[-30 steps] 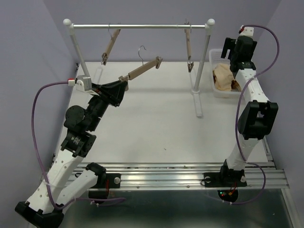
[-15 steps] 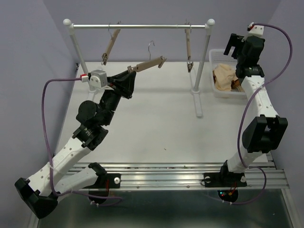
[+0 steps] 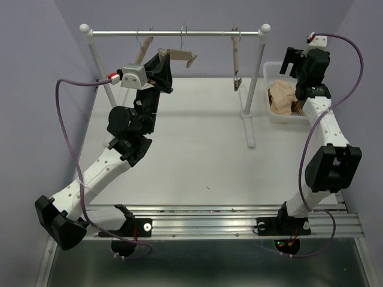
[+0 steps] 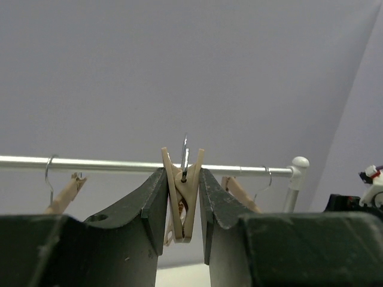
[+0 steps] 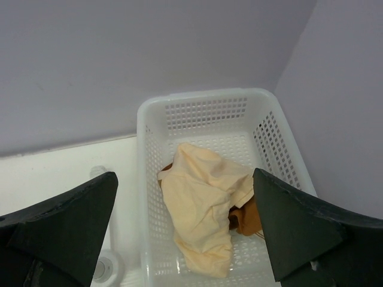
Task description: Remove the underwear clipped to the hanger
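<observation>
Clamping hanger (image 3: 182, 57), left pincer (image 4: 182, 194) hangs near rail (image 3: 203, 33).

You've got cream briefs (image 5: 200, 203), a rust-orange pair (image 5: 245, 219), a white basket (image 5: 206, 112) with grid-pattern holes, and a pale tan hanger (image 4: 179, 192).

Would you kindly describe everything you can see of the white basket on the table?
The white plastic basket is rectangular, with a smooth rounded rim and perforated walls and floor. It stands upright on the table at its far right, close to the wall. Inside lie cream briefs, crumpled, partly covering rust-orange briefs. Nothing else visibly touches it.
</observation>
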### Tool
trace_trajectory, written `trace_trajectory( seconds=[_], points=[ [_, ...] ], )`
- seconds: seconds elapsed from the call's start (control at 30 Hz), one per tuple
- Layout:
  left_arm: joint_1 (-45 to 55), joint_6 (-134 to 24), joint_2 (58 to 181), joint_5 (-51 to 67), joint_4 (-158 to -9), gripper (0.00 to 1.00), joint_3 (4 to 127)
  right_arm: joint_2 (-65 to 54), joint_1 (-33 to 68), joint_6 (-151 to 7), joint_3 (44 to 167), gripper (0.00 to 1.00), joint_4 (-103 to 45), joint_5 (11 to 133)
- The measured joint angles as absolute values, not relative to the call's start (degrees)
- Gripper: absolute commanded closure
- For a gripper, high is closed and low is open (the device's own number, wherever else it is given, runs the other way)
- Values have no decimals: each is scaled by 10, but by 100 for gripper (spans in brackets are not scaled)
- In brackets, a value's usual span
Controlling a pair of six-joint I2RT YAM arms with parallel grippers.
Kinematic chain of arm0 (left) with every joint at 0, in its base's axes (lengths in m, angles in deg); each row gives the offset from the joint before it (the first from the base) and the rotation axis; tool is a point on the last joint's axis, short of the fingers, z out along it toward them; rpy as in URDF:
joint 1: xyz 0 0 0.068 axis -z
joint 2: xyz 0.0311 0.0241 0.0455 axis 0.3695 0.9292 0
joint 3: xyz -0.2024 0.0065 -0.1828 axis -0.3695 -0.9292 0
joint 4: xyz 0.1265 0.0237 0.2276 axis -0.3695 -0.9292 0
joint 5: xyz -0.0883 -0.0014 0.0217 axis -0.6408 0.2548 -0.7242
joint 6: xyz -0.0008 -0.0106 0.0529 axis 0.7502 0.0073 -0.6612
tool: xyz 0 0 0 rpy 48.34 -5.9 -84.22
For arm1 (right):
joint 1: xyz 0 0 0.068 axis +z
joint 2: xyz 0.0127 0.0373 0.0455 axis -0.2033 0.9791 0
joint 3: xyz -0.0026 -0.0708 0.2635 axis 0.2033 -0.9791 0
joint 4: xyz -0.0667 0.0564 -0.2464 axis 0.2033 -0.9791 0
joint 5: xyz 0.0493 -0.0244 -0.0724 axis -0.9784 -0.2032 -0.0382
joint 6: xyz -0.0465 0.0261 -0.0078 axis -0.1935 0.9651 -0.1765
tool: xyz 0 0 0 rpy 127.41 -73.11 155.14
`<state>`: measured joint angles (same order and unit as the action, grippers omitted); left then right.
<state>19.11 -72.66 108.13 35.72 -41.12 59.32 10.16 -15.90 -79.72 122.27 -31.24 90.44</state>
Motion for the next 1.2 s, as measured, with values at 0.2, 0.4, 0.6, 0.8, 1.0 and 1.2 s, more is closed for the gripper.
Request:
trace_trajectory(
  seconds=[0.2, 0.4, 0.6, 0.8, 1.0, 1.2],
  points=[
    [191, -786, 1168, 368, -390, 100, 690, 101, -159, -815, 1205, 0, -314, 905],
    [181, -804, 1216, 376, -387, 100, 738, 100, -159, -832, 1189, 0, -313, 906],
    [169, -798, 1225, 393, -381, 100, 729, 100, -159, -836, 1188, 0, -312, 906],
    [156, -774, 1248, 415, -371, 100, 701, 93, -159, -836, 1172, 0, -312, 906],
    [153, -739, 1248, 422, -358, 100, 652, 69, -159, -829, 1137, 0, -315, 910],
    [153, -700, 1226, 420, -386, 1, 616, 20, -159, -797, 1110, 0, -314, 914]
  ],
)
